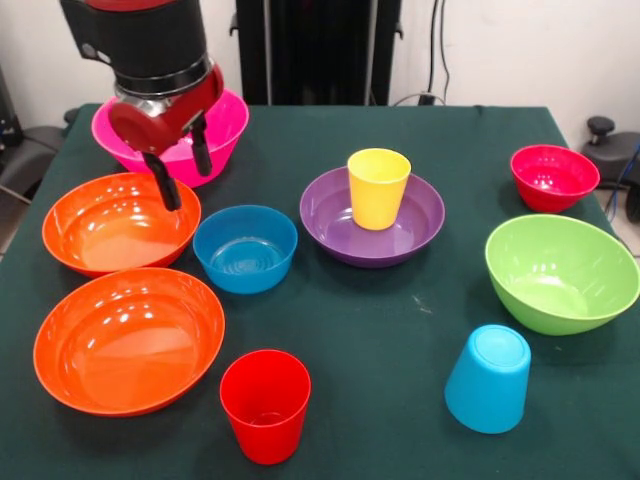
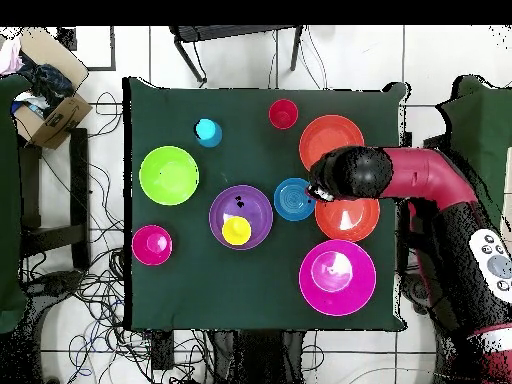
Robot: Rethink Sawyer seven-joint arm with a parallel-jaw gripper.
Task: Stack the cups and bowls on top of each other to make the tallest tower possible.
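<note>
My gripper (image 1: pixel 182 168) is open and empty. It hangs over the right rim of one orange bowl (image 1: pixel 110 225), beside the blue bowl. In the overhead view the arm (image 2: pixel 350 175) covers part of that orange bowl (image 2: pixel 352 220). The second orange bowl (image 1: pixel 125 340) lies nearer the camera. The small blue bowl (image 1: pixel 245 248) sits beside them. The yellow cup (image 1: pixel 378 187) stands upright in the purple bowl (image 1: pixel 330 225). The red cup (image 1: pixel 265 405) stands upright. The light blue cup (image 1: pixel 488 378) stands upside down. The lime bowl (image 1: pixel 560 272) and the crimson bowl (image 1: pixel 553 177) sit at the right. Nothing is stacked besides the yellow cup.
All things stand on a dark green table (image 1: pixel 380 330). A cardboard box (image 2: pixel 50 105) sits off the table on the floor. Cables lie on the floor (image 2: pixel 90 290) around the table. A black stand (image 1: pixel 315 50) rises behind the table's far edge.
</note>
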